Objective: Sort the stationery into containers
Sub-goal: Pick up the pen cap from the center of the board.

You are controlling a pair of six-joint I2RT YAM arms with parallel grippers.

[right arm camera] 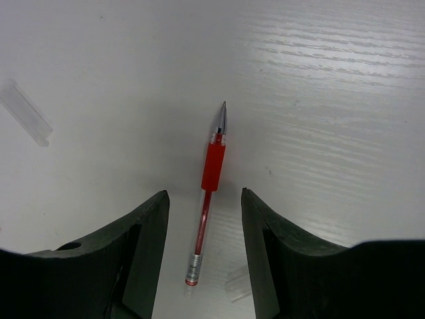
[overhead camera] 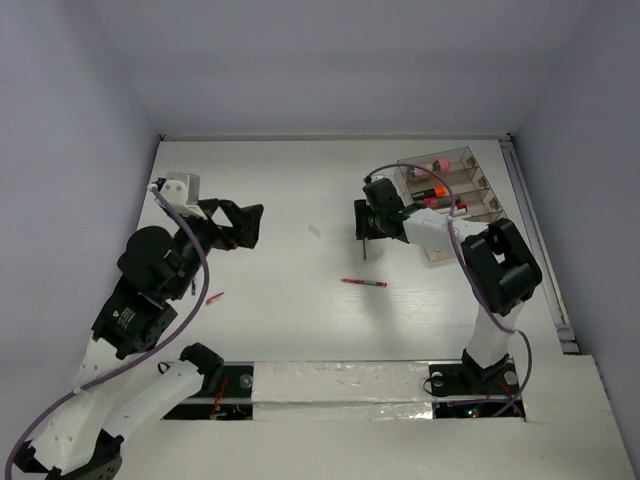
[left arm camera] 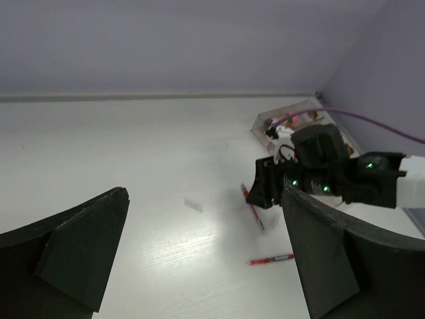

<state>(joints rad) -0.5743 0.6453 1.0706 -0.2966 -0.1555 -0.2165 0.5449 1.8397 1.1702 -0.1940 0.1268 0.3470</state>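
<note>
A thin red pen lies on the white table between the fingers of my right gripper, which is open and straddles it without touching. The top view shows this gripper just left of the clear organiser, with the pen poking out below it. A second red pen lies loose nearer the arms, also in the left wrist view. The organiser holds a stubby pink cylinder and an orange-capped highlighter. My left gripper hangs wide open and empty over the left of the table.
A small clear cap lies between the two grippers and shows in the right wrist view. Another clear piece lies by the pen's end. A small red item sits near the left arm. Walls enclose the table.
</note>
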